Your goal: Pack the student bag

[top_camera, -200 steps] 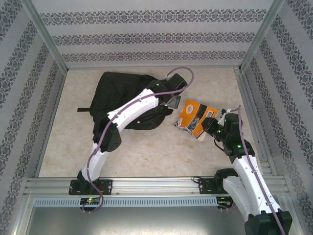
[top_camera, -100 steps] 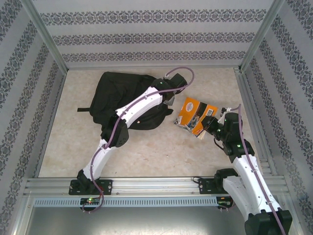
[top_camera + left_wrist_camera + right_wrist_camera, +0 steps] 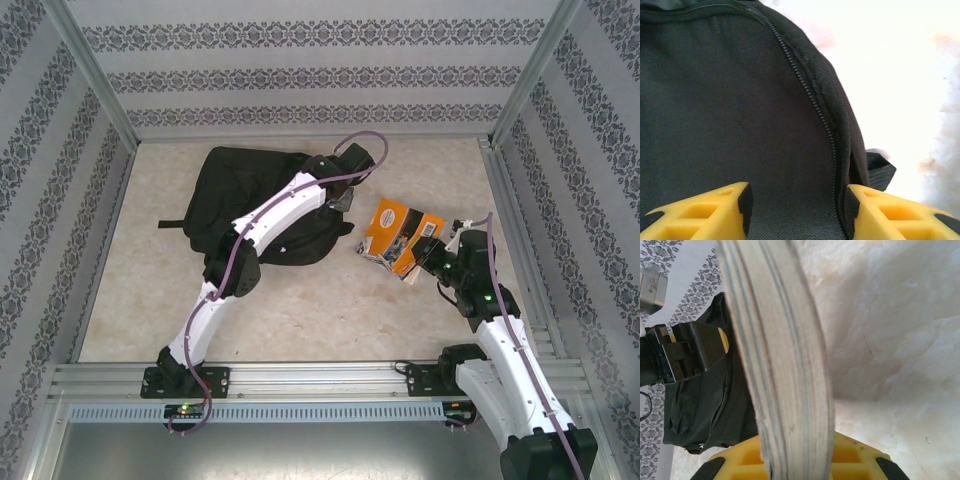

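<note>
The student bag, black and soft, lies flat at the back left of the table. My left gripper is above its right edge. In the left wrist view the bag's fabric and its zipper bulge between the two yellow fingers, and my left gripper is part open above that fold. An orange-covered book is tilted above the table to the right of the bag, with my right gripper shut on its near corner. The right wrist view shows the book's page edges rising from the jaws.
Metal frame posts and patterned walls enclose the table on three sides. An aluminium rail runs along the near edge with both arm bases on it. A bag strap sticks out to the left.
The left gripper's jaws have narrowed above the bag's fabric, and the left arm has shifted slightly toward the back. The right arm and the book have not moved.
</note>
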Available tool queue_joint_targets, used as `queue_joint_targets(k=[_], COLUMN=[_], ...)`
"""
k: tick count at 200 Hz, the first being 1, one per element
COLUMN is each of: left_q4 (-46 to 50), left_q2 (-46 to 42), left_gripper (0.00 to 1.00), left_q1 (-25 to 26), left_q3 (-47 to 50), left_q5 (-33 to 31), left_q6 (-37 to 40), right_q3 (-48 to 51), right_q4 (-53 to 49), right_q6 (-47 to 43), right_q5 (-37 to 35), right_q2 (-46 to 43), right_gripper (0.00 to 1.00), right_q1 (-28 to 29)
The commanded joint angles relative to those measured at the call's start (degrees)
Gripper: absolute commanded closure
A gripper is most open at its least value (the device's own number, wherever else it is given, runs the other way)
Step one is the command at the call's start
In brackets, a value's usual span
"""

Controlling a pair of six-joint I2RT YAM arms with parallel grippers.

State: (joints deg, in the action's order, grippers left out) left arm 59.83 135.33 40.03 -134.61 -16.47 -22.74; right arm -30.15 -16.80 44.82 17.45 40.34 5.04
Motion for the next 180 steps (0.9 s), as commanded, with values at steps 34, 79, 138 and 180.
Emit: queue_joint_targets(k=[34, 79, 138, 180], left_q4=[-1.91, -2.08, 3.54, 4.1], left_q2=[1.78, 0.97, -7.07, -16.63], left_gripper=[0.68, 1.0, 1.0, 1.0], left_q1=[-1.61, -2.65, -4.73, -7.17], left_q3=[0.36, 0.68, -4.39, -0.92], left_q5=[8.32, 11.76, 10.97, 10.69], left_q6=[-1.6, -1.7, 2.18, 2.53], right_q3=[0.96, 1.06, -4.32, -9.89], right_q4=[4.41, 3.96, -0.73, -0.63], right_q6=[0.05, -0.31, -2.05, -2.45], right_q5=[-0.14, -0.56, -1.89, 1.81], right_q2=[-0.3, -0.95, -4.9, -5.05], right_gripper=[1.0, 1.0, 1.0, 1.0], right_q1=[0.41, 0.41, 1.08, 3.3])
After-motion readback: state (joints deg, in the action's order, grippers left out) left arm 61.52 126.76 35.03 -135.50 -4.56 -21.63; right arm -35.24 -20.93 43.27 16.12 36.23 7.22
